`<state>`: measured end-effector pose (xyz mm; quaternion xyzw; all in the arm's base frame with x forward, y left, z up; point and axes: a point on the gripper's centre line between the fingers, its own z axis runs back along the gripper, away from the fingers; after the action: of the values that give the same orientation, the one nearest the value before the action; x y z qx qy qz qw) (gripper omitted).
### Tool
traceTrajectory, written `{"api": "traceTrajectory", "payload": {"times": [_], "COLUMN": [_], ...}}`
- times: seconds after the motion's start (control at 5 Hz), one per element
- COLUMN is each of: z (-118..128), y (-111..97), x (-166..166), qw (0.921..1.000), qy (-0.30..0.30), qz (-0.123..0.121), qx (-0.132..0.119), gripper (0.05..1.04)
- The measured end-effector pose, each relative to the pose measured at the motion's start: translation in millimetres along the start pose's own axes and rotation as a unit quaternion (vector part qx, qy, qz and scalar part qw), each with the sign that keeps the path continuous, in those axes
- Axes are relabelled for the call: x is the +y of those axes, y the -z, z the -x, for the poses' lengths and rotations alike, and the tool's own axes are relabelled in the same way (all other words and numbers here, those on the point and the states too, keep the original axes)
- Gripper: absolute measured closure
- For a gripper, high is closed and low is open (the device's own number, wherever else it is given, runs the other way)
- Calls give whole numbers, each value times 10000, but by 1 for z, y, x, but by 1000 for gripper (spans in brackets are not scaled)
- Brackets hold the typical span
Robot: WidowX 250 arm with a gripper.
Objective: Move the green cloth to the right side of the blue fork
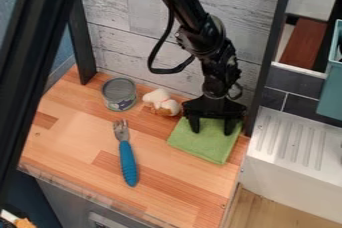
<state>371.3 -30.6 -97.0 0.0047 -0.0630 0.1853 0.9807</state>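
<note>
1. Closest to the camera, a thick black bar [33, 72] slants down the left, hiding what lies behind it.

2. Both black fingers [195, 125] of the gripper [212, 133] point down and stand wide apart, with cloth visible between them; they pinch nothing.

3. Under them, the flat, roughly square green cloth [207, 148] lies on the striped wooden table [73, 142]. It sits between two and three o'clock of the blue-handled metal fork [127, 162], well apart from it, so the placing doesn't look done yet, in my judgement.

4. What likely suits now is a slide of the cloth: fingers kept down, toward the camera and left, to the fork's right side. Closing first could snag the soft fabric and ruck it.

5. While sliding, don't stray to the right: the table's edge runs close by, at three o'clock of the cloth. The white and brown soft toy [160, 103], just beside the gripper at ten o'clock, could be bumped by a leftward swing.

6. Farther out, the round grey metal can [120, 93] stands at twelve o'clock of the fork, clear of an upward exit.

7. Hard to make out: whether the fingertips press the cloth or hover barely over it. The gripper covers part of the cloth's twelve o'clock edge, and whether the fabric is folded there I cannot tell.
</note>
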Motion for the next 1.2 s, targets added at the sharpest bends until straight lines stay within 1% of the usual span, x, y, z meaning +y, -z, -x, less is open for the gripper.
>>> {"api": "traceTrajectory", "payload": {"times": [0.4, 0.6, 0.8, 1.0, 1.2], "z": [33, 52, 73, 87, 85], "y": [-3, -6, -9, -10, -11], "x": [6, 9, 17, 24, 38], "qw": [9997, 9991, 9983, 9978, 9985], "qy": [139, 286, 409, 491, 269], "qz": [14, 125, 184, 155, 186], "qx": [180, 290, 382, 425, 445], "gripper": [83, 83, 83, 83, 83]}}
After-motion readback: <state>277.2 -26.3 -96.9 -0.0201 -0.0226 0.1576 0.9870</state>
